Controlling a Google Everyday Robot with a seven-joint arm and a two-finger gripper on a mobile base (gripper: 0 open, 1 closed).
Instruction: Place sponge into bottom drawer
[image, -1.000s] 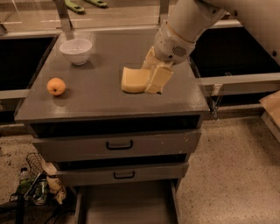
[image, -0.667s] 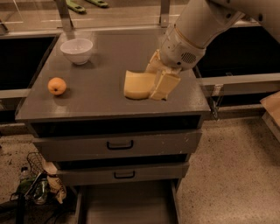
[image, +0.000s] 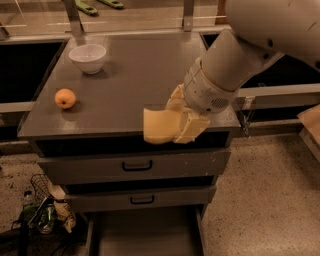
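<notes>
Sponge (image: 159, 126) now hangs at mid-frame, over the front edge of the grey cabinet top (image: 130, 80), whereas a second ago it sat further back over the top's right half. The gripper (image: 181, 121), just right of centre, has carried it forward, jaws clamped on its right end. It is now out over the drawer fronts, with the bottom drawer (image: 145, 235) pulled open at lower centre, so what remains is probably a descent and a release. The sponge is a pale yellow, soft block with a wavy lower edge, apparently lifted clear.
</notes>
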